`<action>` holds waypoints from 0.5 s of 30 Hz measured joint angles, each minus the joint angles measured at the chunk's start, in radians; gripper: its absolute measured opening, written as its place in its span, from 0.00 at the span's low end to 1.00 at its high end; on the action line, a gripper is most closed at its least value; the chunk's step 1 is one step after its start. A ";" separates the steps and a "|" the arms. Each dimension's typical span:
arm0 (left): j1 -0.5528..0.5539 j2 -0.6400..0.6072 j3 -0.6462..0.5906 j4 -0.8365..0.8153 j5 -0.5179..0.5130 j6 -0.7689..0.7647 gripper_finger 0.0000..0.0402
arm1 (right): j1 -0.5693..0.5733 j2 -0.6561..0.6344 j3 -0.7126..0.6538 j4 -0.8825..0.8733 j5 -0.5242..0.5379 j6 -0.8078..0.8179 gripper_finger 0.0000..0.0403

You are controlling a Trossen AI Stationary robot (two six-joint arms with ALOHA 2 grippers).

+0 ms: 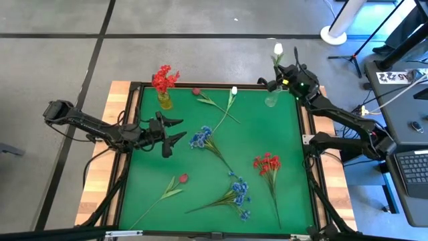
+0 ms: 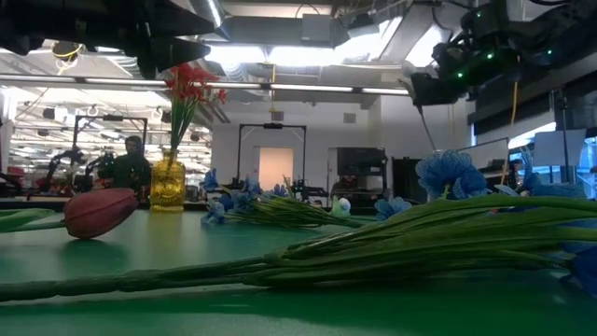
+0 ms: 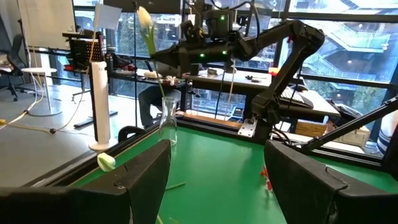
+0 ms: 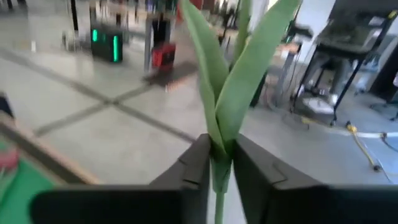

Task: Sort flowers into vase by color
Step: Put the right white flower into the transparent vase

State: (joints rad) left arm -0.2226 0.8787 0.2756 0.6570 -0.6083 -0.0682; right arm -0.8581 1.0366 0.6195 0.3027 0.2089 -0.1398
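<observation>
A white tulip stands upright over a clear glass vase at the mat's far right corner. My right gripper is shut on its stem. In the left wrist view the stem runs down from the bud into the vase's neck. A yellow vase at the far left holds red blossoms. My left gripper hangs open over the mat's left part, touching nothing. A blue cluster, a red cluster, another blue cluster, a red-pink tulip and another white tulip lie flat on the mat. My right gripper pinches the white tulip between its two fingers, where the long green leaves meet the stem. The fingers come in about level from the table's right side and lie across the stem. The tulip stands upright, its lower stem inside the clear vase.
A second red-pink bud with its stem lies near the far edge. The wooden table frame borders the green mat. A white post and stands are on the floor beyond the far right corner.
</observation>
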 joint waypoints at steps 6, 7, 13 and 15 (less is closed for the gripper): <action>0.000 0.000 0.000 -0.013 0.000 -0.012 0.63 | 0.000 -0.037 0.052 -0.214 -0.001 0.001 0.43; 0.000 0.000 0.000 -0.017 0.000 -0.020 0.63 | 0.000 -0.048 0.056 -0.238 -0.002 0.003 0.46; 0.000 0.000 0.000 -0.028 0.000 -0.037 0.63 | 0.001 -0.137 0.109 -0.455 0.010 0.005 0.62; 0.000 0.000 0.000 -0.029 0.000 -0.052 0.63 | 0.001 -0.173 0.143 -0.547 0.009 0.023 0.64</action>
State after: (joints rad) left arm -0.2226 0.8787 0.2756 0.6285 -0.6078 -0.1203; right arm -0.8570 0.8634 0.7623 -0.2441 0.2175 -0.1173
